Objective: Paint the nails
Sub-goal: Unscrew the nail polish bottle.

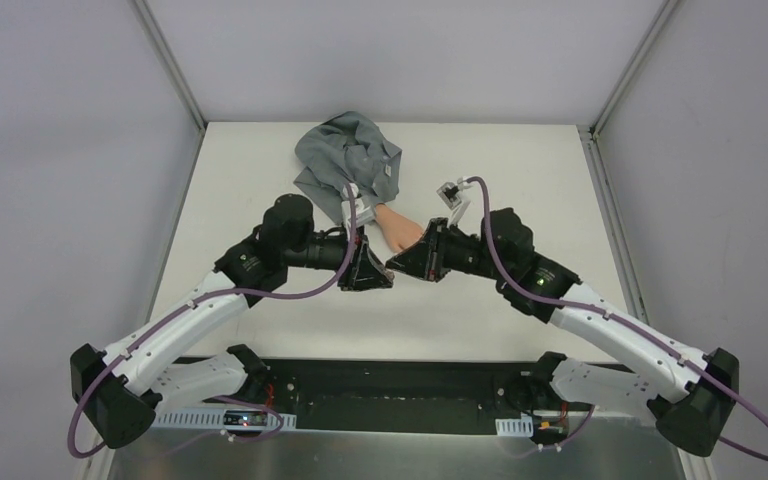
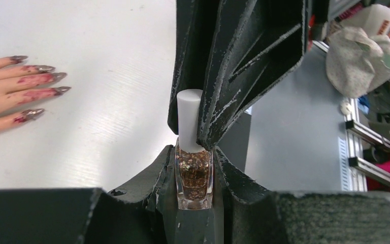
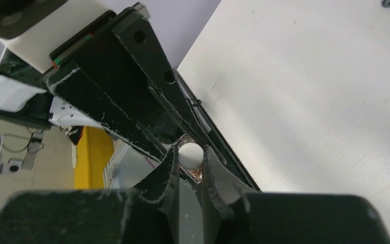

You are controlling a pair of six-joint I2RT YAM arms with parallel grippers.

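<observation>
The step in hand looks to be opening the polish: the left gripper [image 2: 194, 152] pinches the small glass bottle [image 2: 194, 180] of coppery flakes at its sides; the right gripper [image 3: 190, 152] is pressed onto the white cap [image 2: 189, 114] from either side. To do it well, the left claw should hold the glass firm and upright while the right turns squarely about the cap's own axis; then it should lift straight along that axis, so the brush comes clear of the neck without dragging or tipping polish out.

The nails [image 2: 58, 76], long, pointed and smeared dark red, tip the fake hand [image 2: 0, 86] lying on the white table [image 1: 260, 180], just far of the two claws; its grey sleeve [image 1: 345, 150] is bunched farther back, to the left.

No brand or label shows on the bottle or cap; print on a box off the table is too small to read.
</observation>
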